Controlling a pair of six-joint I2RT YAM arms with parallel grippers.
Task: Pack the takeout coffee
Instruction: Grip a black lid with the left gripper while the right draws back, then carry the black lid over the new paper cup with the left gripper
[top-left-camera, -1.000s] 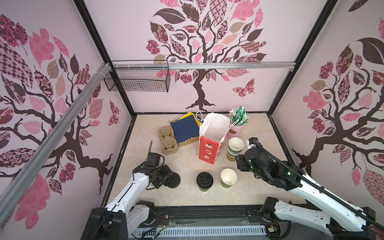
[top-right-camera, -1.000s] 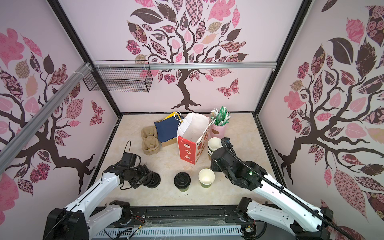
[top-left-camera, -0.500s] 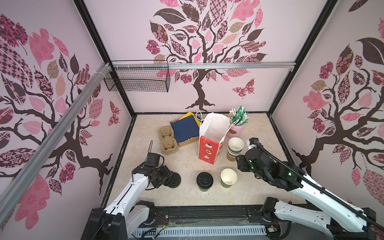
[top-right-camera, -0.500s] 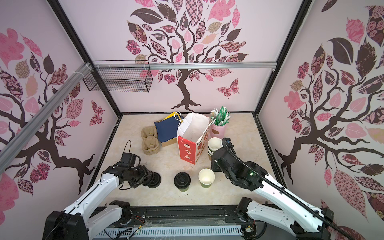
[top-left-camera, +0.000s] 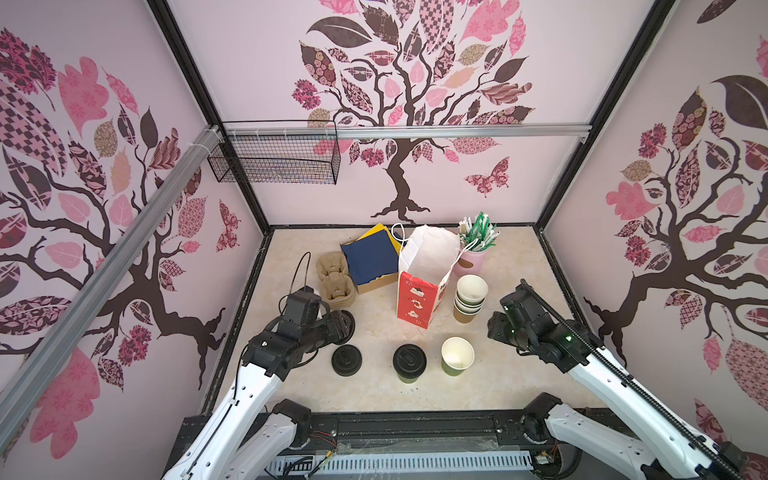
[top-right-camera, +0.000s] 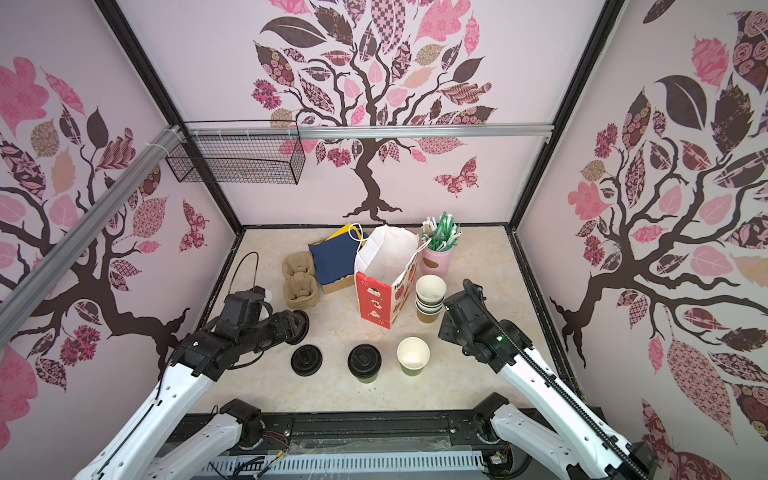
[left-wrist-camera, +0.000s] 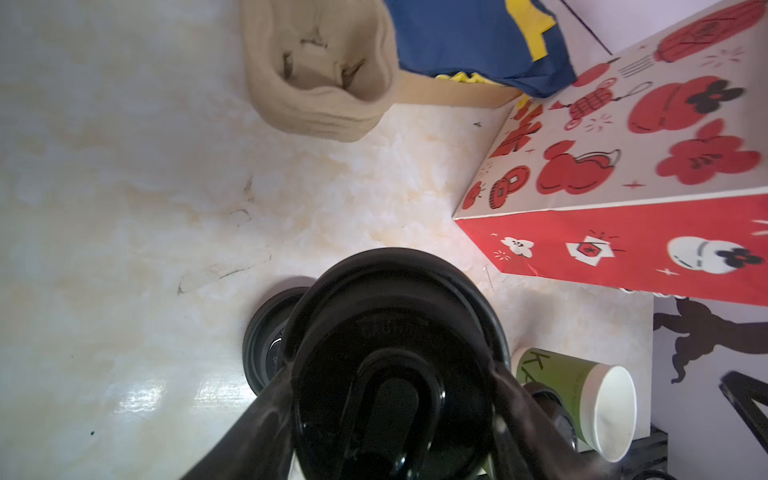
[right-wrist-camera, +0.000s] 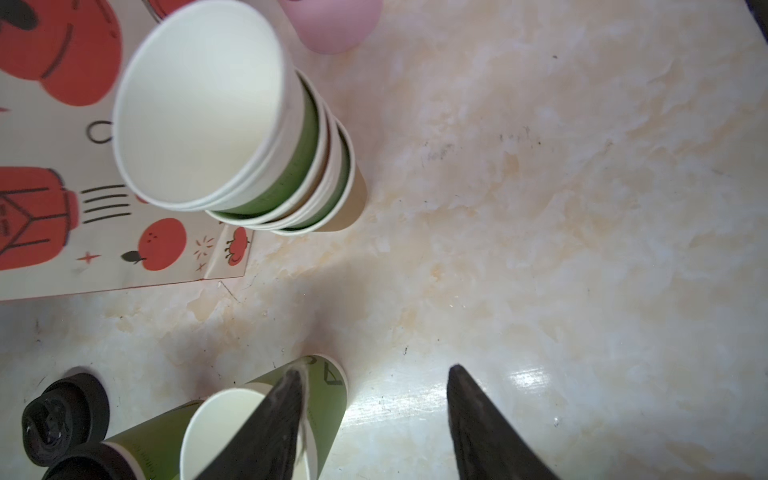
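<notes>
Left pincer (left-wrist-camera: 388, 386) has lifted, clamped around a black lid (left-wrist-camera: 395, 299), presumably to cap the open cup (top-left-camera: 457, 355); right pincer (right-wrist-camera: 374, 415) gapes empty. Lidded coffee cup (top-left-camera: 409, 362) stands just before the red bag (top-left-camera: 417, 299).

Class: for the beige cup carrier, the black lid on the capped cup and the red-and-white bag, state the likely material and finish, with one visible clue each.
Cup carrier: likely moulded paper pulp, matte; rough fibrous walls, soft rounded pockets.
Black lid: probably thin plastic, slightly glossy; crisp moulded ridges.
Bag: printed paper or thin card, matte; sharp folded edges.
</notes>
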